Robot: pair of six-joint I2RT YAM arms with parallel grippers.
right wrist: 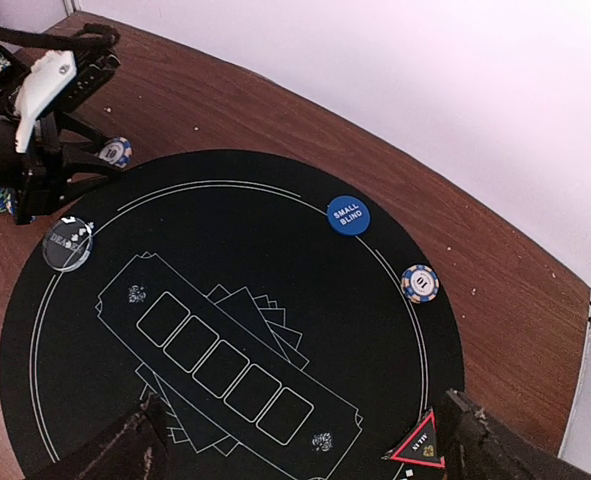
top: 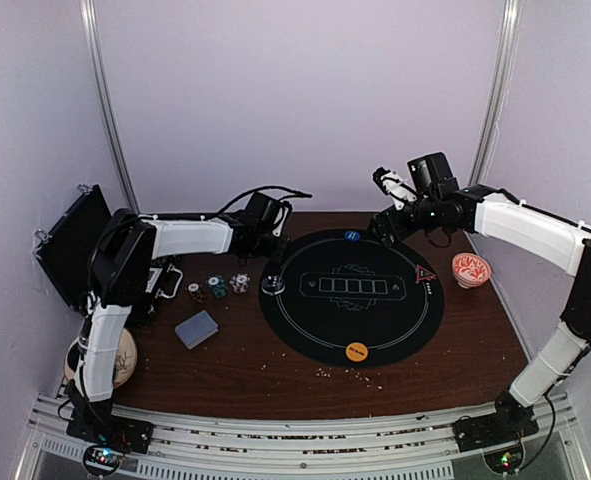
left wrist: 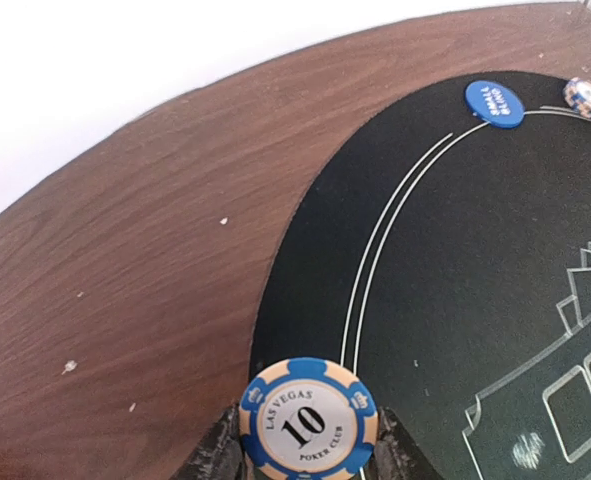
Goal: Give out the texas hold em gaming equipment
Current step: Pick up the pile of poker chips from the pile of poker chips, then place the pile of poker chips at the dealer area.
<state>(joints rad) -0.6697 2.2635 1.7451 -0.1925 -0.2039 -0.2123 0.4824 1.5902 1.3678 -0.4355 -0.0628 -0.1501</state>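
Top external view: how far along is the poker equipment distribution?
Done: blue disc, orange disc, red triangle marker and one blue-and-white striped chip sit around the round black mat. In hand: the left gripper holds another blue-and-white chip near the mat's edge. Left: striped chip stacks and the grey-blue card deck lie on the wooden table.

**Table** (top: 275,385): carries the round mat (top: 351,320) at its centre.

**Mat rim:**
- small-blind disc (top: 352,236) on the far side
- second disc (top: 356,351) on the near side, opposite it
- triangle marker (top: 425,274) on the right
- third disc (top: 272,286) on the left

**Loose chip** (right wrist: 420,284): on the far-right rim, between the small-blind disc and the triangle marker.

**Held chip** (left wrist: 308,418): in the left gripper (left wrist: 308,445), over the mat's far-left edge.

**Chip stacks** (top: 216,288): on the table left of the mat (three in a row).

**Card deck** (top: 196,328): on the table in front of the stacks, apart from them.

**Bowl** (top: 471,269): on the table right of the mat, near the triangle marker.
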